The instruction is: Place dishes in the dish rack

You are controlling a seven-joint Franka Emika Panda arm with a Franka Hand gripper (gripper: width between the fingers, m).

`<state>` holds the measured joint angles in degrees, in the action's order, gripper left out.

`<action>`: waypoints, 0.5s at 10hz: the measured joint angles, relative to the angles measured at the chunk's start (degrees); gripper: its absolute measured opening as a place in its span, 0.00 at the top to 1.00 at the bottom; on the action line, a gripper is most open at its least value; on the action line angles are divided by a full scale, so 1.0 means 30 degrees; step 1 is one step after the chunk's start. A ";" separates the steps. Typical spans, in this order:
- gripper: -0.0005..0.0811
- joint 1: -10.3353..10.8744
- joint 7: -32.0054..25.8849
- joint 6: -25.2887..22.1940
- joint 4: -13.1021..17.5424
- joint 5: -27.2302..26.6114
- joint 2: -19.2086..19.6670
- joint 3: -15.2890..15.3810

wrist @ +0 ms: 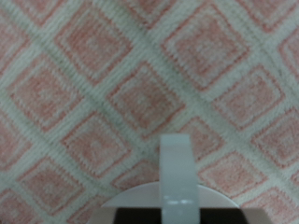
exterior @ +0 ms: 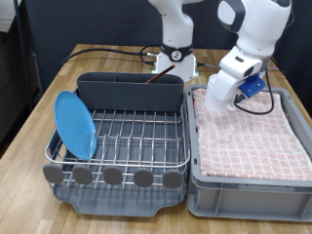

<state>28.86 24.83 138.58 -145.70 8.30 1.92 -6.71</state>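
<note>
The dark grey dish rack stands at the exterior view's left. The light-blue plate stands on edge in its wire grid at the left side. The reddish-brown wooden spoon sticks out of the tall grey cutlery box at the rack's back. My gripper hangs over the back left part of the pink checked towel. It is shut on the white mug, whose handle and rim fill the lower edge of the wrist view over the towel. The fingers themselves are hidden.
The towel lies in a grey bin right beside the rack. Both stand on a wooden table. My own base and black cables are behind the rack.
</note>
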 joint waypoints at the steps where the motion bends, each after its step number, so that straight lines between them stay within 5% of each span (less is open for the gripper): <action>1: 0.91 0.0000 0.0000 0.0041 -0.0029 -0.0006 0.0000 0.0000; 5: 0.91 -0.0005 0.0461 -0.0315 0.0074 -0.0020 -0.0722 -0.0035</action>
<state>28.85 26.22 137.63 -145.48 8.24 -0.25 -6.81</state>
